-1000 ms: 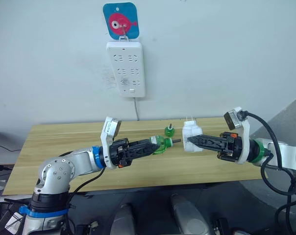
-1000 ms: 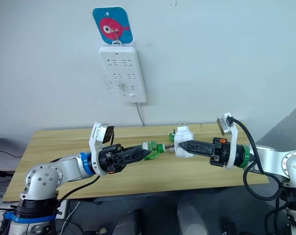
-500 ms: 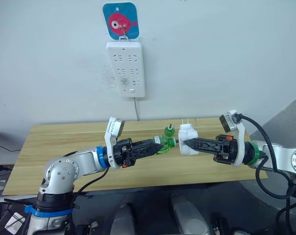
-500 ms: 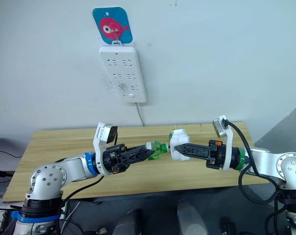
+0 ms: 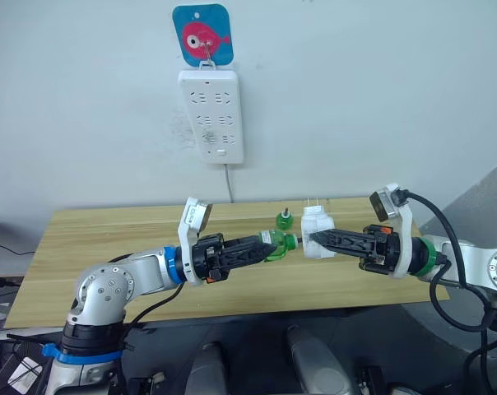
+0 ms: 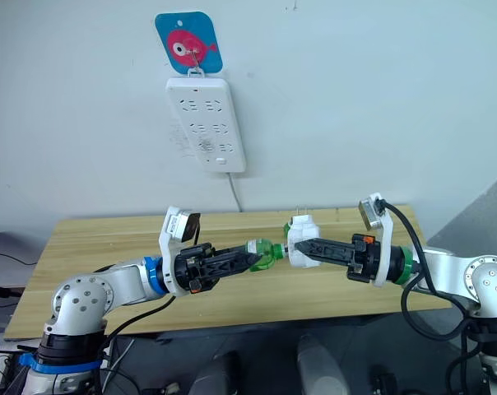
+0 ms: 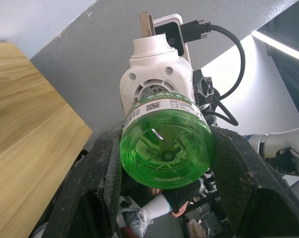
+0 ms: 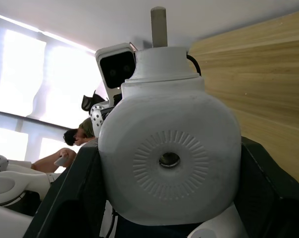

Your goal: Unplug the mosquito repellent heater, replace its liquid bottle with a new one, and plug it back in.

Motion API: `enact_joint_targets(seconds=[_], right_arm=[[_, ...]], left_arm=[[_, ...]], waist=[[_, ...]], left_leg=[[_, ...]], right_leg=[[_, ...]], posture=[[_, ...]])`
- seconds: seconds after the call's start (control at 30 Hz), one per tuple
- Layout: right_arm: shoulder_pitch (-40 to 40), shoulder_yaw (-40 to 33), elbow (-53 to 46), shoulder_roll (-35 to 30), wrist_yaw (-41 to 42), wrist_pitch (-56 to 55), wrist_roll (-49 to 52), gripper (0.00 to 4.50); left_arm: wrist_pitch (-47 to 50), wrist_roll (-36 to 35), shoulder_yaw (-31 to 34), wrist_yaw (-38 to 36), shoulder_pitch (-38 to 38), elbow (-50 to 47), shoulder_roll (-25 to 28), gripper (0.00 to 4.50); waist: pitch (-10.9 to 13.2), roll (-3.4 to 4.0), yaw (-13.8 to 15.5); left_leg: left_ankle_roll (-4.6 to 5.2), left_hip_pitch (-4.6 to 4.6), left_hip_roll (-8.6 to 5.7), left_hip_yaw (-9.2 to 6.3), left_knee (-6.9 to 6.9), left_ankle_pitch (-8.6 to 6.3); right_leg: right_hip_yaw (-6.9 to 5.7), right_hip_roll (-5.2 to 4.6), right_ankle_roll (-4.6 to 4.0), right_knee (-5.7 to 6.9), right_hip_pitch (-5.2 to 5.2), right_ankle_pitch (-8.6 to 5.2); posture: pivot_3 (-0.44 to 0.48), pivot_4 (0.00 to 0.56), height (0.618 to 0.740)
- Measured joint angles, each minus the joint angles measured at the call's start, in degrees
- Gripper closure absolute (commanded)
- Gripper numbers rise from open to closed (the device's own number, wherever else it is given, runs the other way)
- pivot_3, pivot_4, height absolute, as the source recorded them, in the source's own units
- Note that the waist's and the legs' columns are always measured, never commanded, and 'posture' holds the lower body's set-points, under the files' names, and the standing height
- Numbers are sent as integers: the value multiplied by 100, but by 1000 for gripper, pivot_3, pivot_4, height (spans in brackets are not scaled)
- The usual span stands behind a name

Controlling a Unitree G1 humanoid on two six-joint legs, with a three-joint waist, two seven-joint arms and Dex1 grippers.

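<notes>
Nearest to the robot, the left gripper (image 5: 266, 246) is clamped on the new one (image 5: 273, 243), and the right gripper (image 5: 315, 239) is clamped on the mosquito repellent heater (image 5: 318, 230); both are held in the air above the table (image 5: 109, 239). The bottle neck points toward 3 o'clock into the heater's opening.

I judge the wick may miss the opening or bend if the two axes are not in line, and a crossed thread could jam. A weak grip could let the bottle turn or drop.

Behind them, at 12 o'clock from the bottle, the liquid bottle (image 5: 284, 220) stands on the table. Farthest, the power strip (image 5: 211, 114) hangs on the wall.
</notes>
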Motion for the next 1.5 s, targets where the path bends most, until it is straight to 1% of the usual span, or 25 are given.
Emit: enact_joint_targets(seconds=[0.3, 0.73, 0.97, 1.2, 1.5], right_arm=[[-3, 9, -47, -73, 99, 4, 6, 1516], [-58, 135, -241, -400, 192, -78, 5, 1516], [-87, 385, -237, -369, 173, -73, 34, 1516], [-105, 327, -219, -370, 236, -76, 33, 1516], [-111, 344, -282, -251, 384, -53, 12, 1516]], left_arm=[[-59, 65, -53, -78, -12, 1, -26, 2221], [-34, 149, -54, -237, -191, 151, 3, 2221], [217, 45, -103, -334, -185, 32, 230, 2221], [166, 46, -70, -314, -170, 32, 96, 2221], [-200, 371, -260, -528, -101, -93, -3, 2221]], waist=[[0, 0, 1], [0, 0, 2], [0, 0, 3], [0, -1, 8], [0, -1, 11]], left_leg=[[0, 0, 0, 0, 0, 0], [0, 0, 0, 0, 2, 0], [0, -1, 0, -1, 0, 0], [0, 0, 0, 0, 3, 0], [0, -1, 0, 0, 3, 0]], right_leg=[[0, 0, 0, 0, 0, 0], [0, 0, 0, 0, 0, 0], [0, 0, 0, 1, 0, 0], [-1, 0, 0, 1, 0, 0], [-1, 0, 0, 1, 0, 0]], posture=[[-211, 181, 740], [-209, 185, 740], [-210, 184, 740], [-211, 183, 740], [-215, 184, 740]])
